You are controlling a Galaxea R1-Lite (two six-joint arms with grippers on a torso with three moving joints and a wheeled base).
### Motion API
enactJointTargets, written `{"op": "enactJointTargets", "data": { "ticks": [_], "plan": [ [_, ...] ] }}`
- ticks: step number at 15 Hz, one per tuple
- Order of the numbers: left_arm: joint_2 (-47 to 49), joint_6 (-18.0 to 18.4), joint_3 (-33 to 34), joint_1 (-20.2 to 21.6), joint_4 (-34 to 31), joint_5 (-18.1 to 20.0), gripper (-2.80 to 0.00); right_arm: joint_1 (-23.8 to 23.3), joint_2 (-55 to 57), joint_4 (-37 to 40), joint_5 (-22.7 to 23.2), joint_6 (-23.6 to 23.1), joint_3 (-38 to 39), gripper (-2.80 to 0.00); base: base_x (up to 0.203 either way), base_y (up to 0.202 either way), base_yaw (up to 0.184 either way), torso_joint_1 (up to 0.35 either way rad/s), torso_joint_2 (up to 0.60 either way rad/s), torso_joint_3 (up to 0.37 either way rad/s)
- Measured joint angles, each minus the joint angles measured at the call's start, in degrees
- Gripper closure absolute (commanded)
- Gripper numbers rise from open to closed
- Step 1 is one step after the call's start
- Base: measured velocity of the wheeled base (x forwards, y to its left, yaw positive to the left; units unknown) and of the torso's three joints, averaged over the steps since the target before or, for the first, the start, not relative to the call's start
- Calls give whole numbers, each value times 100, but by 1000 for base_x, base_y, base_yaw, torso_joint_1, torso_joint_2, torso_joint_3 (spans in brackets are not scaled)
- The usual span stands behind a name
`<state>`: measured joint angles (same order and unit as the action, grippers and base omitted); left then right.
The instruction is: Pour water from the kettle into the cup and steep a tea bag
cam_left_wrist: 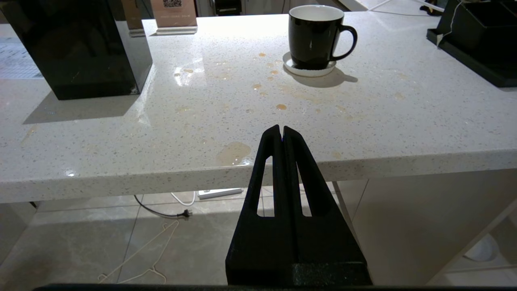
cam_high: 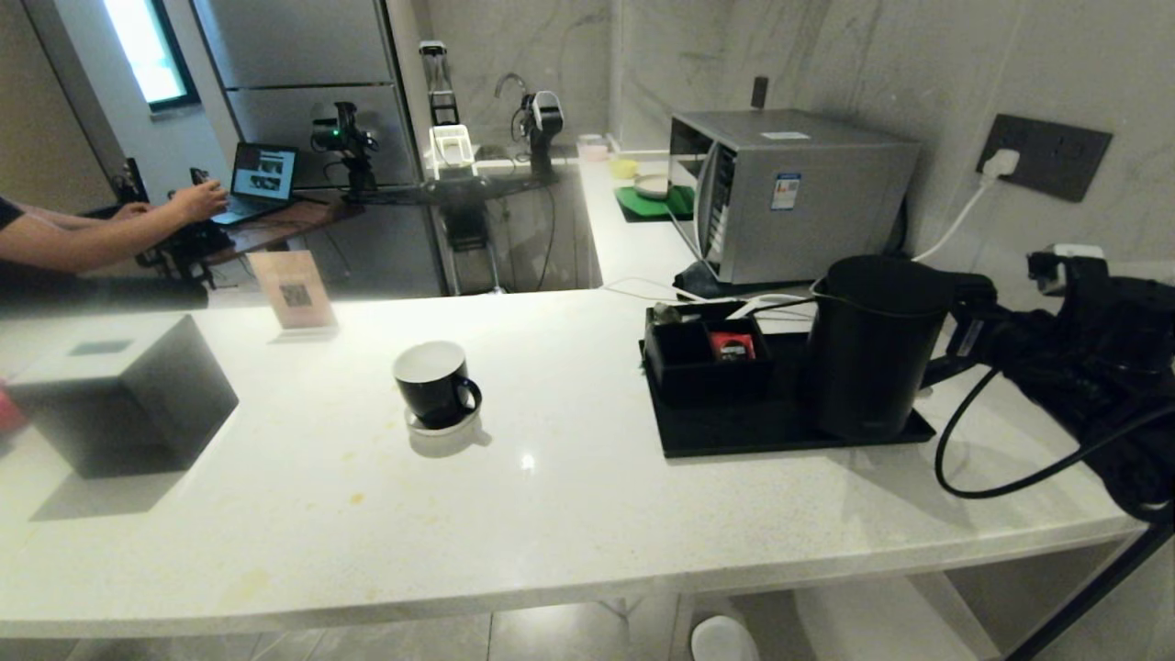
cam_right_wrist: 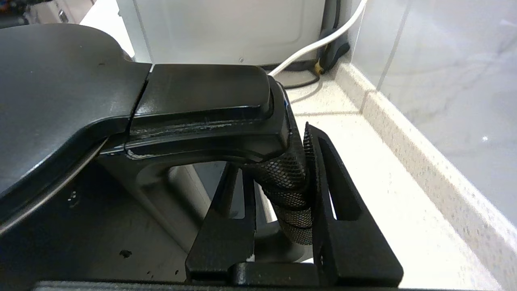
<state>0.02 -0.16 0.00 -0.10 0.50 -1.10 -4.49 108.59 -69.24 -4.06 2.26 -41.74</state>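
The right arm reaches in from the right side of the head view, low and roughly level, its dark bulk and looping black cable crowding the tabletop's (cam_high: pixel 569 514) far right end. Its right tool (cam_right_wrist: pixel 282 194) is clenched on the handle (cam_right_wrist: pixel 288 194) of the kettle (cam_high: pixel 872 344): in the right wrist view the two black fingers (cam_right_wrist: pixel 343 226) stand on either side of the handle's knurled upright grip, pressed against it, just under the flat top bar that runs to the kettle's lid. The head view also shows the tool at the handle, which sticks out to the right of the kettle's body.

The kettle stands upright on the right part of a black tray (cam_high: pixel 734 431), next to a black organiser box (cam_high: pixel 702 358) holding a red item. Whether its base is touching the tray cannot be told.

The cup (cam_high: pixel 433 384) sits on its white saucer (cam_high: pixel 445 424) near the middle of the tabletop, well apart from the tray, handle turned toward the kettle side. No tea bag can be made out.

The left arm is outside the head view. Its own camera shows the left tool (cam_left_wrist: pixel 282 133) clamped shut on nothing, fingertips touching, poised off the near edge of the tabletop and aimed across it toward the cup. That view also reveals tan splashes (cam_left_wrist: pixel 234 151) on the stone between the edge and the saucer, plus a black cube box (cam_left_wrist: pixel 80 48).

A silver microwave (cam_high: pixel 789 188) stands behind the tray, and a person's arm (cam_high: pixel 110 229) reaches to a laptop far left.
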Motion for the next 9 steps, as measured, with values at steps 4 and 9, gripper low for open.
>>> {"op": "enactJointTargets", "data": {
  "ticks": [4, 9],
  "plan": [
    [0, 0, 0, 0, -1, -2, 0, 17, -267, 123, 12, 5, 204, 0, 0, 0, 0, 0, 0, 0],
    [0, 0, 0, 0, 1, -2, 0, 41, -396, 171, 18, -6, 233, 0, 0, 0, 0, 0, 0, 0]
  ]
}}
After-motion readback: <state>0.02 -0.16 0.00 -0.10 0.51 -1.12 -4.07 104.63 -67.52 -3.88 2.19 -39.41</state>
